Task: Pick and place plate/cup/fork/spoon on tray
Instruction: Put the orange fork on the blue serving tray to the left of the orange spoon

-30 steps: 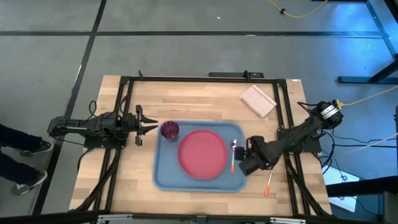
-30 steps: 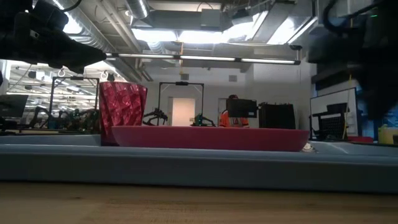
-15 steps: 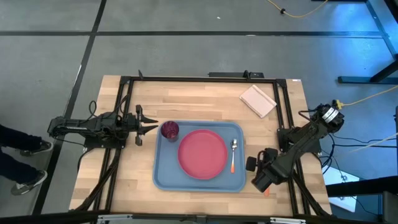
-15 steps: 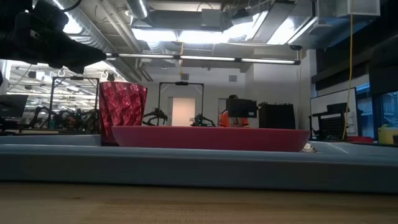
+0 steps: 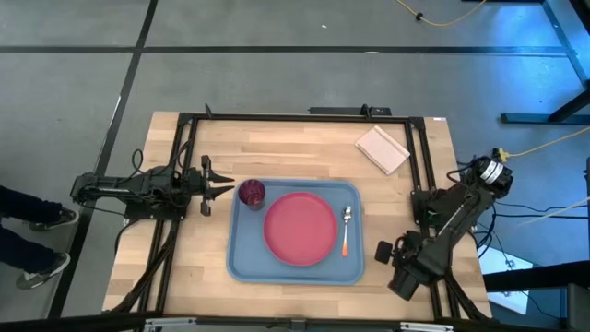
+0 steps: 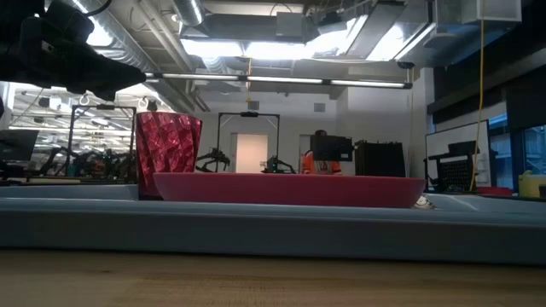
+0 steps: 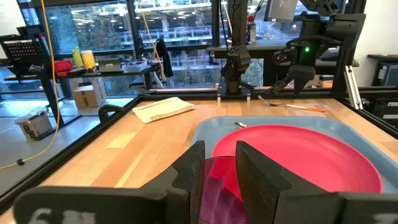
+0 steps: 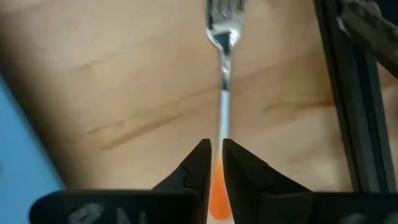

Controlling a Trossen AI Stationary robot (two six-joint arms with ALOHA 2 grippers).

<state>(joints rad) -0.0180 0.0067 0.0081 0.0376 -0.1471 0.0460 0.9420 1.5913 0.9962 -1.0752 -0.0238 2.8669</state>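
Observation:
The light-blue tray (image 5: 241, 263) holds the pink-red plate (image 5: 300, 228), the maroon cup (image 5: 252, 193) at its far left corner and the orange-handled spoon (image 5: 346, 231) along its right side. The fork (image 8: 222, 37) lies on the wood to the right of the tray; my right arm hides it in the high view. My right gripper (image 8: 216, 149) is over the fork's handle with its fingers almost together; the orange handle (image 8: 217, 186) shows through the narrow gap. My left gripper (image 5: 229, 191) waits, nearly shut, just left of the cup. My right gripper points down over the fork where the handle's white part meets its orange end (image 8: 221, 127), its fingers on either side of the fork's line. The fingers do not yet touch the fork. The fork lies flat on the table.
A pale beige pad (image 5: 383, 149) lies at the table's far right. Black frame rails (image 5: 419, 166) run along the table's sides, one close to the fork's right. Bare wood lies in front of the tray and along the far edge.
My right gripper has left the spoon on the tray's right side and moved toward the table's near right, past the tray's rim, to a place over the fork. The spoon stays on the tray.

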